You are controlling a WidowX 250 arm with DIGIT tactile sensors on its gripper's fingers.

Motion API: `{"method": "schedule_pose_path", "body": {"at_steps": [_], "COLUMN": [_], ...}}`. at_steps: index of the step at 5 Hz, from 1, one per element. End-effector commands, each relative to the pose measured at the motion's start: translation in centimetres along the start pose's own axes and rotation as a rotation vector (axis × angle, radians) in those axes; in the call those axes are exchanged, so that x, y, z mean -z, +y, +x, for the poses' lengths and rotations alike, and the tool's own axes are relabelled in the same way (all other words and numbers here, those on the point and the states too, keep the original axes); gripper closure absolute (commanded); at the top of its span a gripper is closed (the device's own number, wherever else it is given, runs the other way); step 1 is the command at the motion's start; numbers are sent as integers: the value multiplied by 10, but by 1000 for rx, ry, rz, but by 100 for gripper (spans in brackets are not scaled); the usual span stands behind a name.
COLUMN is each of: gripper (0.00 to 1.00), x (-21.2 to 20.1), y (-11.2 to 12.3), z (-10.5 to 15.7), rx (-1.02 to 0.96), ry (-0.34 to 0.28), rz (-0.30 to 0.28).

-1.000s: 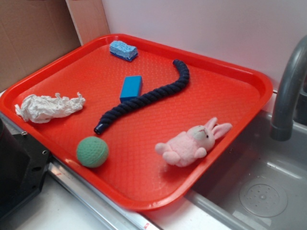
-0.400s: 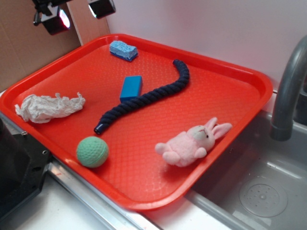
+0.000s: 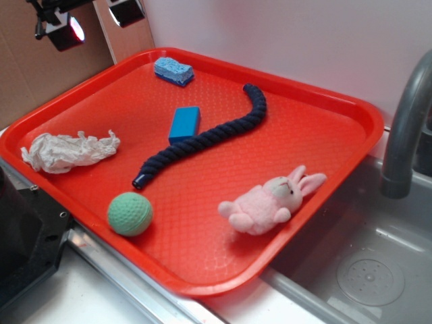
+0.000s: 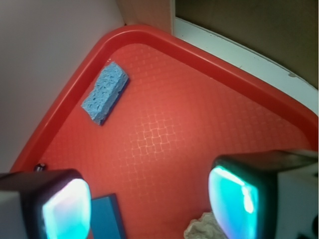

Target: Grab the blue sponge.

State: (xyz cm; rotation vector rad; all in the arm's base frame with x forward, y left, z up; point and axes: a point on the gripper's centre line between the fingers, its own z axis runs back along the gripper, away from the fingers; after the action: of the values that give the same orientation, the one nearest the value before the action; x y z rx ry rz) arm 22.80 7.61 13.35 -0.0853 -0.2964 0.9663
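Progress is nil so far, I judge: my gripper [image 3: 94, 19] hangs spread open and empty above the red tray [image 3: 351, 108]'s far left rim, well apart from the blue sponge [image 3: 173, 71]. That sponge lies flat in the tray's far corner, pale, porous, darker-edged, untouched.
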Motion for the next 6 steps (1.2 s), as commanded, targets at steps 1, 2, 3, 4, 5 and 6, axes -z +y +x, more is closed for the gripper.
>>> {"method": "schedule_pose_path", "body": {"at_steps": [1,2,3,4,5,6], "gripper": [0,0,0,0,0,0], "x": [5,23,48,60,72,89], "y": [12,9,-16,-30,-45,-44], "z": [13,22,41,48,51,57], "rx": [-30,-68,-97,-95,-81,-93], "ry": [-51,-69,-85,-105,-115,-114], "rz": [-65,-5,17,30,39,70]}}
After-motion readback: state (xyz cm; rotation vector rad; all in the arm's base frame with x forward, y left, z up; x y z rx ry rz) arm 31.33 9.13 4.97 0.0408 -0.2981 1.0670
